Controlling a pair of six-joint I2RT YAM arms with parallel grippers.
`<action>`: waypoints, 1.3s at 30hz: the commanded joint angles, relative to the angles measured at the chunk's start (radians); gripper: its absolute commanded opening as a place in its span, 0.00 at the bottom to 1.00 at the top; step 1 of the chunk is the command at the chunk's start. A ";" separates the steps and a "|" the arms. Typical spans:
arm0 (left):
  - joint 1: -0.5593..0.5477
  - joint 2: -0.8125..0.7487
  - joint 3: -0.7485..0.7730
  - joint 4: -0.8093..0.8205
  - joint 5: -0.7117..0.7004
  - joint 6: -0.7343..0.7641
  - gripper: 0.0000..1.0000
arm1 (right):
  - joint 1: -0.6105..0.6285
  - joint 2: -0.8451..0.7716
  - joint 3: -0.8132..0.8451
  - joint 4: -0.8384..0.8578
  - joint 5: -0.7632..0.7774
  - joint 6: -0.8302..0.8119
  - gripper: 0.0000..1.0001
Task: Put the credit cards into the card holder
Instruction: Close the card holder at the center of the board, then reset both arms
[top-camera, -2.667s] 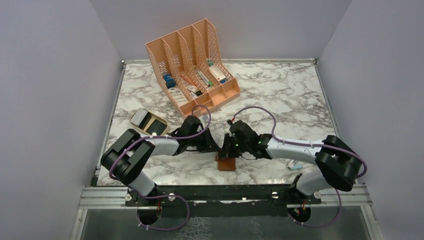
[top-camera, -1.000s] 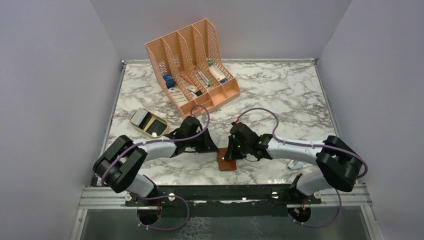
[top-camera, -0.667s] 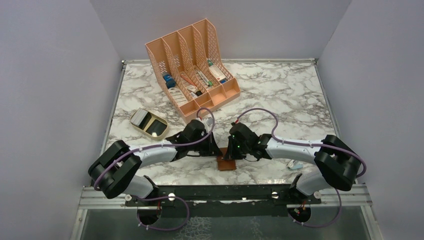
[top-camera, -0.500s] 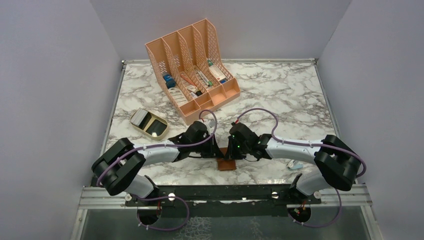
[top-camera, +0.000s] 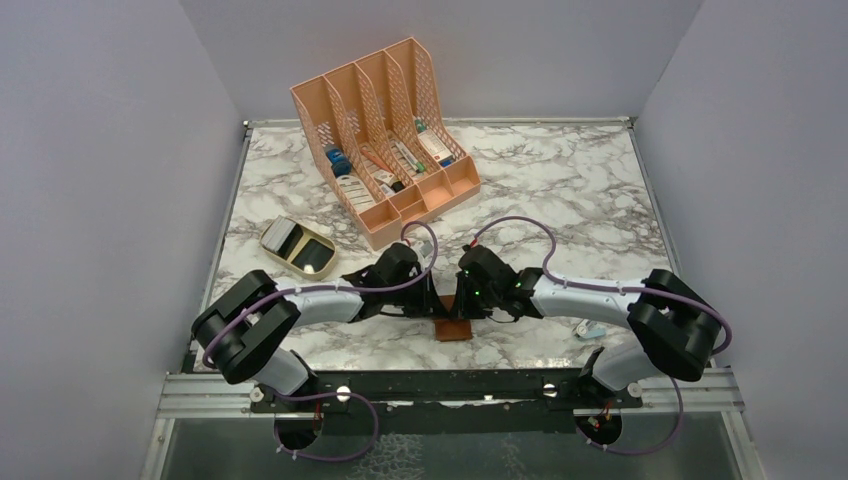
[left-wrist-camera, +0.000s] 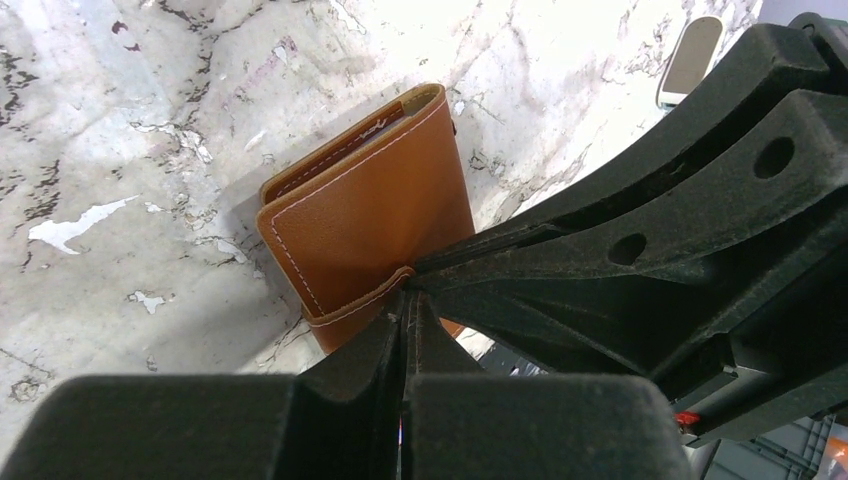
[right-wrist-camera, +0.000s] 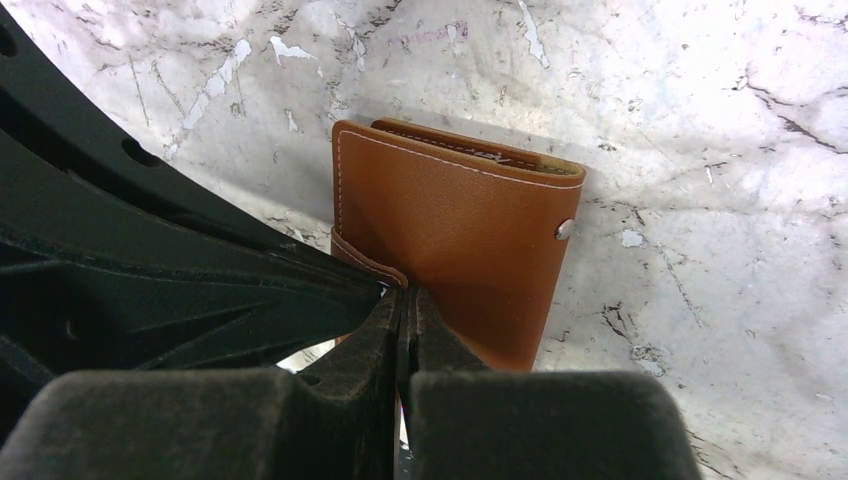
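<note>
wallet (right-wrist-camera: 450, 250): brown leather, folded shut, lying flat on the table (top-camera: 560, 190) near its front edge, between the two arms; white stitching along its edges; the fold's inner layers show at its far edge
tab (left-wrist-camera: 350, 305): a narrow strap coming round one side edge of the wallet; its free end sits at the tips of both claws; the stud (right-wrist-camera: 566, 229) on the wallet's face is bare, well apart from that end
left claw (left-wrist-camera: 403, 300): jaws pressed together with only a hairline between them; tips touching the tab's end; whether the strap is pinched between them I cannot tell
right claw (right-wrist-camera: 403, 295): jaws likewise pressed together; tips at the same tab end, meeting the left claw tip to tip over the wallet's edge; whether it has hold of the strap I cannot tell
cards: whether any sit inside the wallet cannot be told
organizer (top-camera: 308, 112): peach, mesh-walled, four slots, at the far left of the table; every slot holds small things; a blue item and a white labelled pack in the leftmost; a thin orange-red item in the next; white tubes or packs with green and red marks in the two on the right
case (top-camera: 297, 246): shallow, yellowish, on the left between organizer and left arm; one half shows pale grey, the other dark; its contents are too small to tell
oblong (top-camera: 590, 328): small, pale, blue-tinged; on the table beside the right arm's elbow
</note>
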 joint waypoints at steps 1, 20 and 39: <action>-0.006 0.045 0.022 -0.035 -0.069 0.019 0.00 | 0.007 0.049 -0.016 -0.020 0.014 -0.006 0.01; -0.006 0.030 -0.003 -0.112 -0.121 -0.013 0.04 | 0.007 0.057 0.010 -0.038 0.026 -0.007 0.05; -0.001 -0.508 0.334 -0.548 -0.475 0.227 0.60 | 0.007 -0.446 0.190 -0.297 0.260 -0.105 0.89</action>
